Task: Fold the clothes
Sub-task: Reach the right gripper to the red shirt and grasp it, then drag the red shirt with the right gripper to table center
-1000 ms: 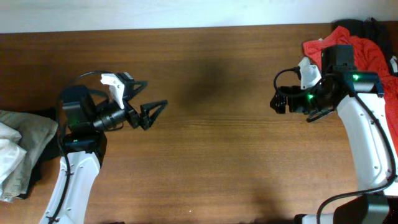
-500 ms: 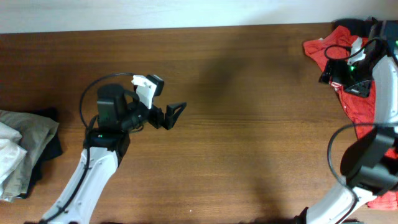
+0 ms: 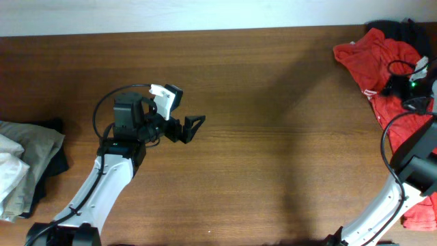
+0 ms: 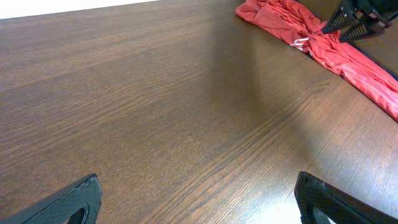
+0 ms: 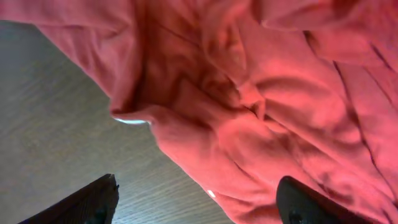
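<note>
The clothes lie in two heaps. A crumpled red-orange T-shirt (image 3: 372,58) sits at the table's far right corner and also shows in the left wrist view (image 4: 323,43). It fills most of the right wrist view (image 5: 249,93). My right gripper (image 3: 396,90) hangs just above the shirt's lower left edge. It is open (image 5: 199,205), one finger over bare wood and the other over red cloth. My left gripper (image 3: 191,126) is open over bare wood near the middle left, with nothing between its fingers (image 4: 199,205).
A pile of khaki, white and black garments (image 3: 20,167) lies at the left edge. A black garment (image 3: 396,29) sits behind the red shirt, and more red cloth (image 3: 416,212) hangs at the bottom right. The brown wooden table (image 3: 273,157) spans the view.
My right arm has swung from centre-right out to the far right, over the red shirt. My left arm has moved right, toward the table's middle, still open.
</note>
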Robot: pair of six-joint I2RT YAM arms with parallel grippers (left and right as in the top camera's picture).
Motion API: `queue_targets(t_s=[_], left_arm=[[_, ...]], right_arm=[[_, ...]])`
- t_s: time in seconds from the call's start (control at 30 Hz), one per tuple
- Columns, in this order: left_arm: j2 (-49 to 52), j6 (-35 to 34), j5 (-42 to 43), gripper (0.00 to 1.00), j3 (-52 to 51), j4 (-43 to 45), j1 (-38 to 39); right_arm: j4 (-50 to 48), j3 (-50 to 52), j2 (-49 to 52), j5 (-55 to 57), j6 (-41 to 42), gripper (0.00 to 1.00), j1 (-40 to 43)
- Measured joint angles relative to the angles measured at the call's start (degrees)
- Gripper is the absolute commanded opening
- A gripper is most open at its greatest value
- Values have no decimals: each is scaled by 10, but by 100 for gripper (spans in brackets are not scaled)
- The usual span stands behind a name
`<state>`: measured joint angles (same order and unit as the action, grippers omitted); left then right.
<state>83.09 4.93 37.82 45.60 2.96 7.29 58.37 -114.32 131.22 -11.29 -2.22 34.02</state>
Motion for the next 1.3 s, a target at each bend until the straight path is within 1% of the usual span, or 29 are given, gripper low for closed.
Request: queue_targets(t_s=[0.07, 0.1, 0.13, 0.2, 0.23, 0.27, 0.5, 0.6, 0.63, 0.7, 0.73, 0.77, 0.83, 0.87, 0.9, 0.93, 1.0, 1.07, 1.13, 1.2, 1.3], left_arm=[[0, 0, -7, 99, 0, 0, 0], [0, 0, -9, 99, 0, 0, 0], [0, 0, -12, 99, 0, 0, 0], [0, 0, -17, 99, 0, 0, 0], [0, 0, -19, 99, 0, 0, 0], [0, 0, -19, 99, 0, -1, 0], [0, 0, -19, 99, 0, -1, 0], [0, 0, -21, 99, 0, -1, 0], [0, 0, -22, 99, 0, -1, 0], [0, 0, -23, 99, 0, -1, 0], [0, 0, -23, 99, 0, -1, 0], [0, 0, -23, 99, 0, -1, 0], [0, 0, -23, 99, 0, -1, 0], [0, 0, -23, 99, 0, -1, 0], [0, 0, -23, 99, 1, -1, 0], [0, 0, -23, 99, 1, -1, 0], [0, 0, -23, 99, 1, -1, 0], [0, 0, -23, 99, 1, -1, 0], [0, 0, -23, 99, 1, -1, 0], [0, 0, -23, 99, 1, 9, 0], [0, 0, -23, 99, 1, 38, 0]], right_arm=[[-12, 0, 2, -3, -3, 83, -9], [-19, 0, 6, -4, -5, 87, -15], [-21, 0, 23, -6, -6, 84, -28], [-31, 0, 56, -6, -8, 73, -40], [-33, -1, 66, -5, -8, 28, -42], [-35, -2, 66, -6, -11, 4, -42], [-30, -2, 70, -1, -5, 4, -43], [10, -17, 47, 7, -5, 4, -111], [43, -46, 25, 10, 1, 4, -151], [85, -126, -15, 23, 25, 4, -205], [111, -165, -24, 25, 34, 4, -211], [156, -221, -39, 31, 40, 4, -203], [217, -298, -40, 40, 35, 4, -184], [267, -378, -40, 43, 33, 4, -185], [278, -417, -47, 44, 32, 4, -191], [309, -464, -52, 44, 31, 4, -199], [343, -521, -66, 44, 31, 4, -219], [360, -543, -86, 35, 31, 4, -280], [360, -543, -84, 31, 30, 4, -347], [359, -543, -83, 26, 30, 4, -447], [359, -543, -51, 21, 35, 4, -540]])
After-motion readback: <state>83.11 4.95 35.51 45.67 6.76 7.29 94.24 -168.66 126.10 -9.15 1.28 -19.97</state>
